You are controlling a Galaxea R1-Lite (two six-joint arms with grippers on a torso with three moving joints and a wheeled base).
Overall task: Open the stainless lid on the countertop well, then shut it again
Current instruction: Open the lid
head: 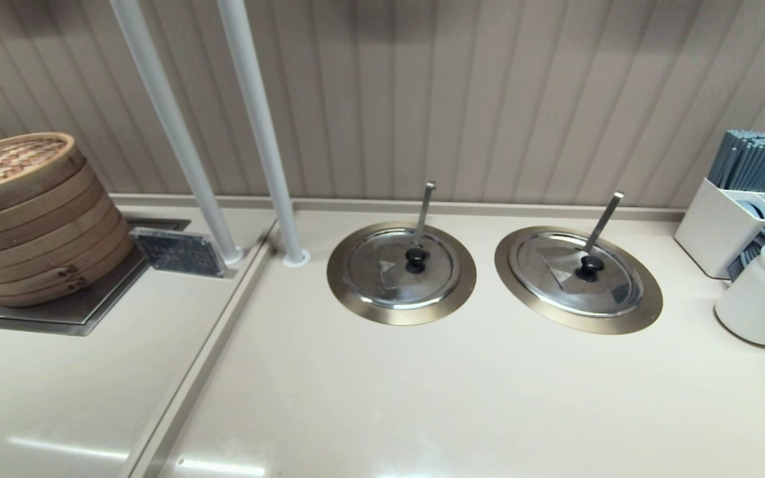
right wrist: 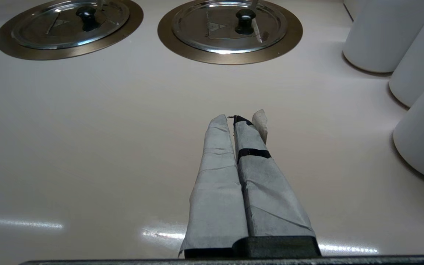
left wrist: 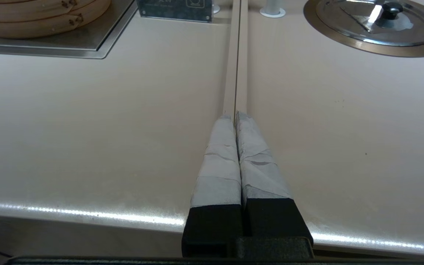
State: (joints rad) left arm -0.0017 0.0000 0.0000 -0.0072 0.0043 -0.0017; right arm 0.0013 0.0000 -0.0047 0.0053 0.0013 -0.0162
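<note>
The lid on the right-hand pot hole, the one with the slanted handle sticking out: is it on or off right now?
On. The stainless lid lies flat inside the countertop well rim, covering it, black knob up.

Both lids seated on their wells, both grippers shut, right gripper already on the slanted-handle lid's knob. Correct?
Not quite. The right gripper is shut but hangs over bare countertop, well short of the stainless lid and its knob, as the right wrist view shows. Rest holds: left gripper shut too.

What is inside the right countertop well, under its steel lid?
Only a slanted utensil handle pokes out through the stainless lid. The lid covers the countertop well, hiding the contents.
</note>
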